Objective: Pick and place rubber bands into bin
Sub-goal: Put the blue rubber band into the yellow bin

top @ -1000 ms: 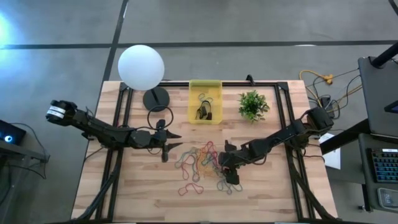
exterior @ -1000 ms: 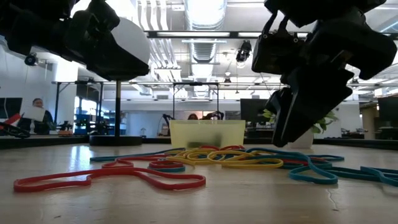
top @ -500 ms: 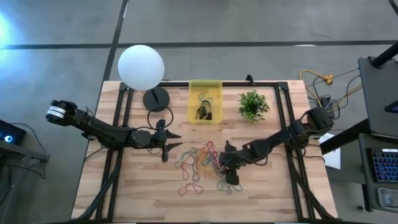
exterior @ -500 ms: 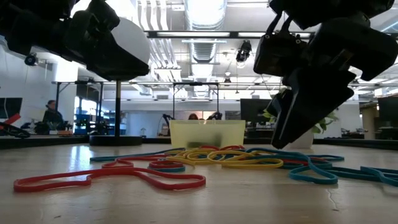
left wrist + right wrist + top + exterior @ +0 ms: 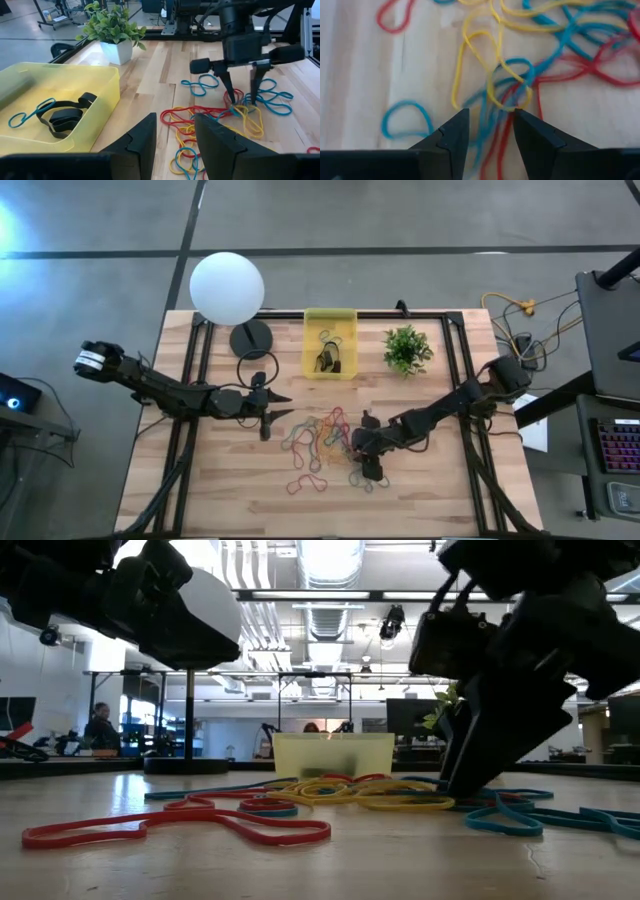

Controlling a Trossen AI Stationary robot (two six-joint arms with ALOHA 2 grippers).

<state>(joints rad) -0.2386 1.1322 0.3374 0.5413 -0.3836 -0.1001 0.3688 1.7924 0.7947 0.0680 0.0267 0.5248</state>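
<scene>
The rubber bands (image 5: 322,442), in red, yellow and blue, lie tangled on the wooden table and also show in the low view (image 5: 340,792). My right gripper (image 5: 362,455) points down into the pile's right side. It is open, with its fingertips (image 5: 231,97) on either side of a red, yellow and blue knot (image 5: 512,82). My left gripper (image 5: 275,416) hovers open just left of the pile. The yellow bin (image 5: 330,343) stands at the far edge. It holds a blue band (image 5: 27,112) and black bands (image 5: 65,116). My right gripper (image 5: 242,100) comes at the pile from above, pointing down, with its open fingers (image 5: 470,775) low among the red and yellow bands (image 5: 240,106). I cannot tell whether the tips touch a band or the table.
A white globe lamp (image 5: 227,288) stands left of the bin and a small green plant (image 5: 406,350) right of it. Black frame rails (image 5: 200,380) run along the table's sides. Loose bands (image 5: 180,830) lie nearer the front. A person (image 5: 100,725) is far off in the room.
My right gripper has come down onto the right side of the pile and stayed open. The bands have not visibly shifted.
</scene>
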